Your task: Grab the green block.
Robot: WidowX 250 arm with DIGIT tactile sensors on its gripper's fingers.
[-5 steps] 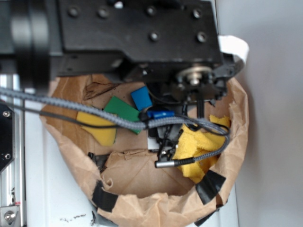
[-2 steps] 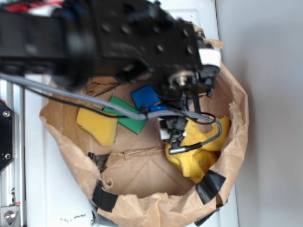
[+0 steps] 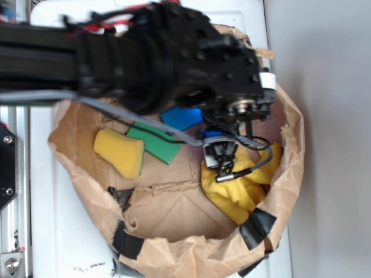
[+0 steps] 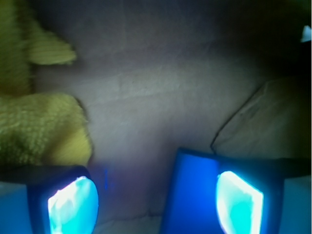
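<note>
The green block lies flat on the brown paper, between the yellow sponge wedge and the blue slab. A grey cable crosses its upper edge. My gripper hangs to the right of the block, over the edge of the yellow cloth, apart from the block. In the wrist view the gripper is open, and its two glowing fingertips stand wide apart. A blue slab shows just inside the right finger. The green block is outside the wrist view.
All of this sits inside a crumpled brown paper bag with raised walls patched with black tape. The yellow cloth fills the left of the wrist view. The black arm covers the bag's far side.
The arm has come down lower, uncovering more of the green block and the sponge. The gripper has shifted a little right and up in the picture.
</note>
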